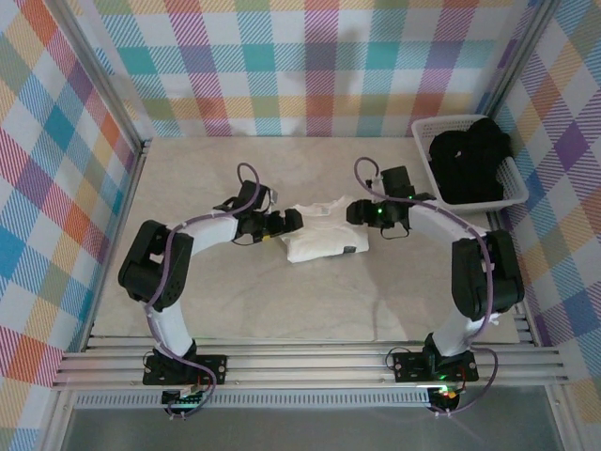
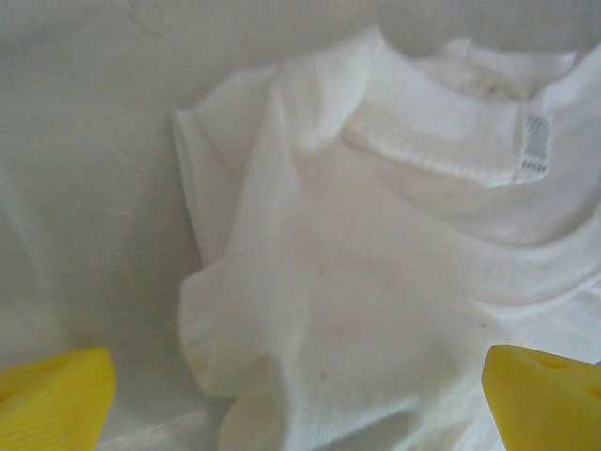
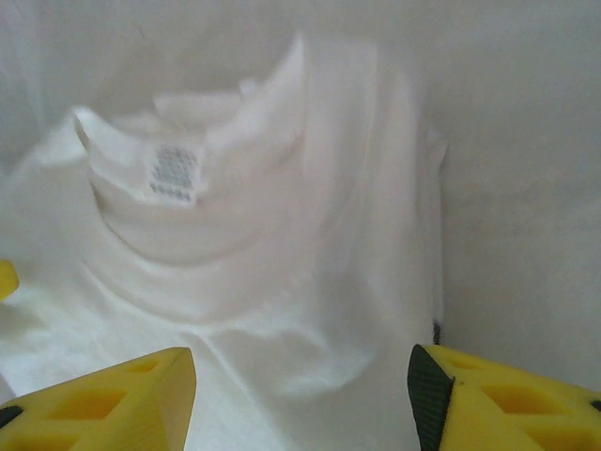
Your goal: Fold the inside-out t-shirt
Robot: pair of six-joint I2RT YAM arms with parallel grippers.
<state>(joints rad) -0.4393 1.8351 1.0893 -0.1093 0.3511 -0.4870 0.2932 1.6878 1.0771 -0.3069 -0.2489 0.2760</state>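
The inside-out t-shirt [image 1: 324, 237] lies in a small white bundle at the middle of the table, neck seam and label up. My left gripper [image 1: 293, 222] sits at its left edge and my right gripper [image 1: 355, 212] at its right edge. In the left wrist view the yellow fingers [image 2: 52, 399] stand wide apart over the t-shirt [image 2: 376, 282], so the left gripper [image 2: 300, 413] is open, with nothing pinched. In the right wrist view the right gripper [image 3: 300, 395] is open too. Its fingers [image 3: 507, 404] straddle the t-shirt [image 3: 282, 244] below the neck label [image 3: 176, 174].
A white plastic basket [image 1: 424, 141] holding a black garment [image 1: 471, 158] stands at the back right of the table. Checked walls enclose the table on three sides. Bare tabletop [image 1: 282, 301] lies between the shirt and the arm bases.
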